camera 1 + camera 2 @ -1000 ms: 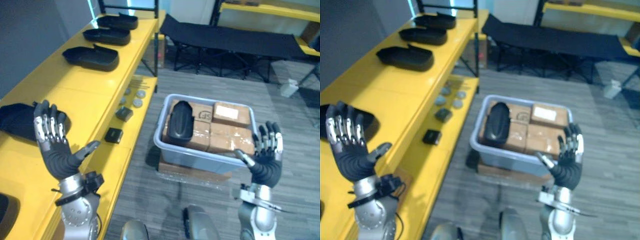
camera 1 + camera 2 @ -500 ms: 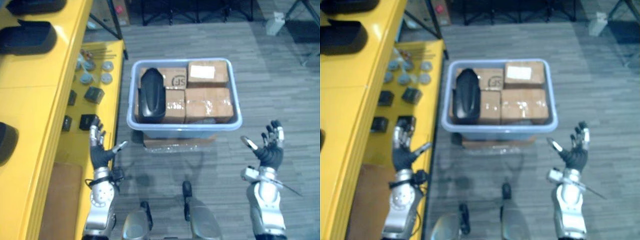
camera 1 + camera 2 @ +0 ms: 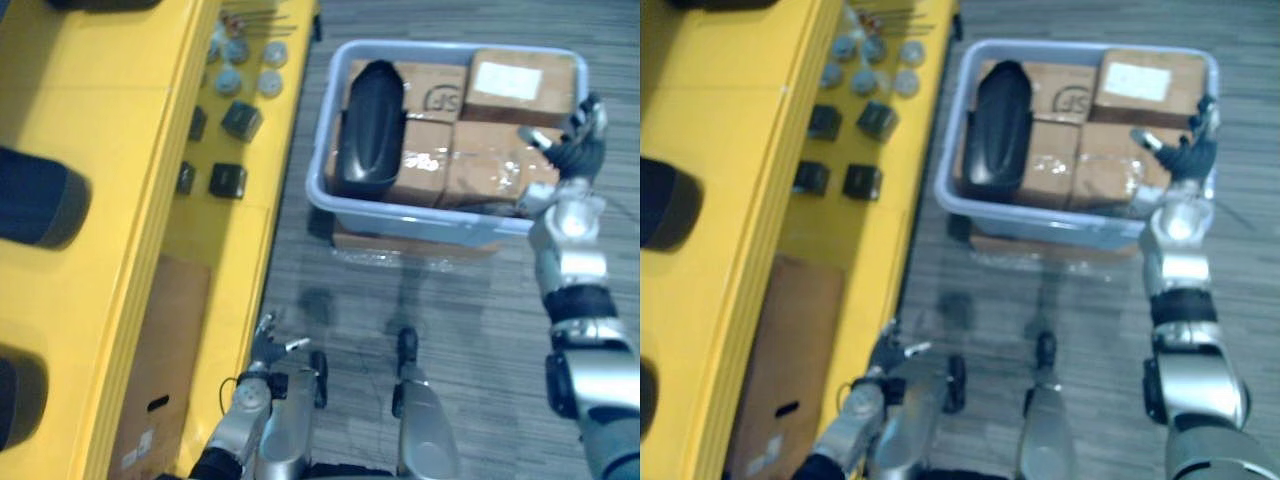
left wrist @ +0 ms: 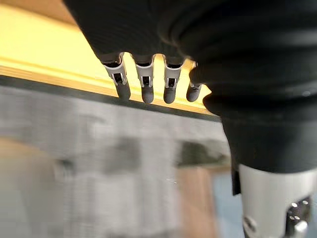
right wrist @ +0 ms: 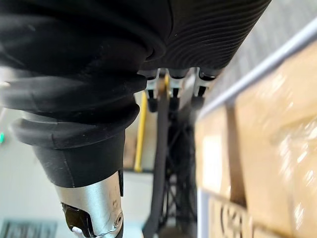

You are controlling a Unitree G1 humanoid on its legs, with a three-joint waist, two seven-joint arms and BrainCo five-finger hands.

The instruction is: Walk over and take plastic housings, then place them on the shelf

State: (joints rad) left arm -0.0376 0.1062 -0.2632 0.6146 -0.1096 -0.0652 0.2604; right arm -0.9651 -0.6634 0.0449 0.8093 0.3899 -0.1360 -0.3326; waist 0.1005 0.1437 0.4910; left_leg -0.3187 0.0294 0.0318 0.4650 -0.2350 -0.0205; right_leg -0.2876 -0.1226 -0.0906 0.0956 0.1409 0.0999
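Left eye view. Black housing (image 3: 368, 130) inside the bin (image 3: 420, 222), lying lengthwise on the boxes (image 3: 500, 170) at the bin's left end, touched by neither hand. By the look of it, a rigid, hollow plastic shell: probably light, hardly fragile, but smooth and rounded enough to slide out of a loose pinch. Best taken across the narrow width near the middle, wrapped from above, or lifted with one hand at each end. Right hand (image 3: 575, 145) raised over the bin's right rim, spread open and empty, well apart from the housing. Left hand (image 3: 270, 345) hanging low near the shelf (image 3: 100, 120), carrying nothing. Second housing (image 3: 35, 195) lying on the shelf top.

Right eye view. Same layout: housing on the boxes, right hand open above the bin's right side, left hand down low beside the shelf.

Left wrist view. Fingers (image 4: 143, 87) pointing straight and relaxed, nothing between them; yellow shelf edge beyond.

Right wrist view. Fingers (image 5: 171, 94) extended, gripping nothing; bin rim and a taped box close beside, contact impossible to tell.
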